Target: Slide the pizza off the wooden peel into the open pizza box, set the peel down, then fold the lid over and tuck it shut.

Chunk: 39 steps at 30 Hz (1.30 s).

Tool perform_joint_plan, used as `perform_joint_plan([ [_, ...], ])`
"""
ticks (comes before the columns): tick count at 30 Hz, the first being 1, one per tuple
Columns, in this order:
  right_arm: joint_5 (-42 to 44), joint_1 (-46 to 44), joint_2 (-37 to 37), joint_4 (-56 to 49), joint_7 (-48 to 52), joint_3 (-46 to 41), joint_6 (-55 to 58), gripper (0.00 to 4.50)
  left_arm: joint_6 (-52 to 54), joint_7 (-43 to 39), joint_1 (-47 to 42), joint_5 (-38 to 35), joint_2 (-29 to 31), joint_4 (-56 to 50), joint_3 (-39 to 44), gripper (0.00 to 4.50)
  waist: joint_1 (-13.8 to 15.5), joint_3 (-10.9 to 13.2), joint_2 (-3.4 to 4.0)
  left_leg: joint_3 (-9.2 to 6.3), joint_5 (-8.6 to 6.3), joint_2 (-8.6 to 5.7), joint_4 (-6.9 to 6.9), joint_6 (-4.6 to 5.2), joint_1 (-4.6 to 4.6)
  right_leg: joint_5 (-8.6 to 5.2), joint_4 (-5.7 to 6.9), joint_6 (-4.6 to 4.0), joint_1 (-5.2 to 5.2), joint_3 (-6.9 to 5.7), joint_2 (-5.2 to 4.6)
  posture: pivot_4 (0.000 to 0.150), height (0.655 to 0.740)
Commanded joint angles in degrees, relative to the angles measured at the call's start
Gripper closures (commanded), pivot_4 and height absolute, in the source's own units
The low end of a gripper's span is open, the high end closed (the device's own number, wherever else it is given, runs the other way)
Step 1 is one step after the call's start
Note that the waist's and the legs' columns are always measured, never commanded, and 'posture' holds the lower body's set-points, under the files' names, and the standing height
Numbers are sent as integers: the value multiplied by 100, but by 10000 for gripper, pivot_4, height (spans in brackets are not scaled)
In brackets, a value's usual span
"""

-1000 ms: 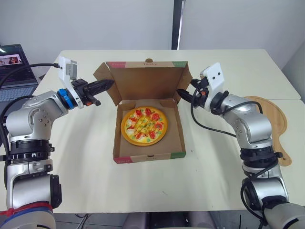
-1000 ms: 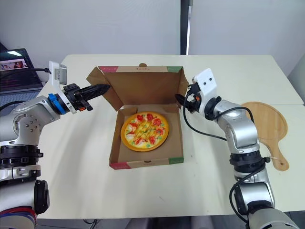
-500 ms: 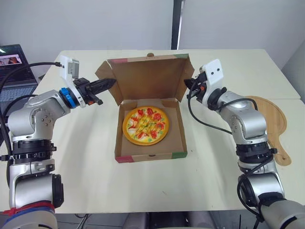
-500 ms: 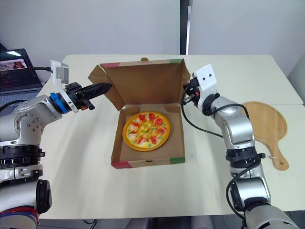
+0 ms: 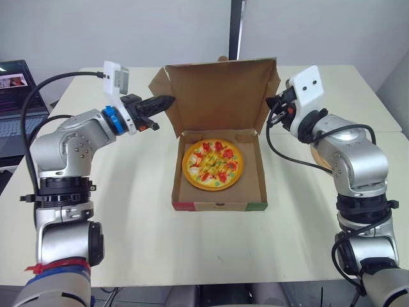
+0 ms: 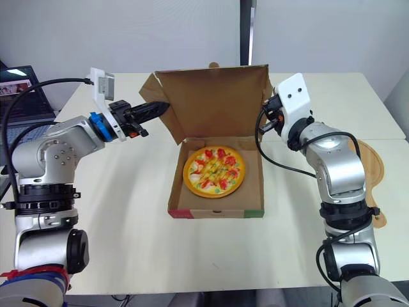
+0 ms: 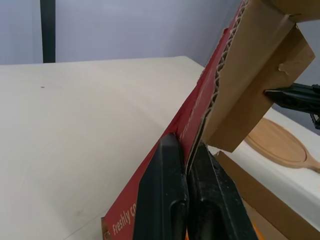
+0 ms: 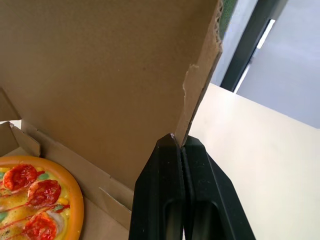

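Cardboard box [image 5: 220,206] on table [image 5: 128,217], base flat, pizza [image 5: 213,165] lying inside. Lid [image 5: 220,96] raised close to upright along far side of base. Left gripper [image 7: 186,145] clamped on lid's left edge, fingers pressed together over the cardboard, on the side flap itself. Right gripper [image 8: 180,141] clamped likewise on lid's right edge. Peel [image 6: 374,173] flat on table at right, behind right arm, apart from box. Laptop [image 5: 13,96] at far left.

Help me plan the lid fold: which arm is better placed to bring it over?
Right, slightly: the right tool seems to pinch the side edge of the upright lid directly, while the left tool grips the angled side flap, which may flex. Both hold it, so probably together.
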Motion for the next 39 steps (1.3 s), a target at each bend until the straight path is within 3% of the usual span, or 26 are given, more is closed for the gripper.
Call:
perform_joint_plan([
  [1, 93, -10, -52, -588, -59, -129, 102, 44639, 52, 30, -119, -37, -173, -337, -149, 45000, -7, 0, 0, 1, 0, 0, 0, 0, 1, 0, 0, 0, 0, 1, 0, 1500, 7400],
  [13, 167, 499, -133, -1379, -184, -285, 584, 44639, 59, 291, -92, -34, -720, -495, -201, 45000, 8, -2, -1, 5, 0, -1, 3, 0, 0, 1, 4, 0, -1, 5, -1, 1500, 7400],
  [30, 510, 1502, -106, -2499, -234, -539, 950, 44639, 843, 1428, 1291, -816, -1221, -2378, 379, 45000, 32, -8, -1, 8, 0, 1, 4, 0, 3, 1, 5, 0, 2, 10, 0, 1500, 7400],
  [39, 609, 2202, -25, -3031, -358, -533, 937, 44639, 1034, 1668, 1960, -1210, -1157, -2991, 483, 45000, 37, -14, -1, 12, 0, 3, 3, 0, 9, 2, 5, -1, 4, 12, 1, 1500, 7400],
])
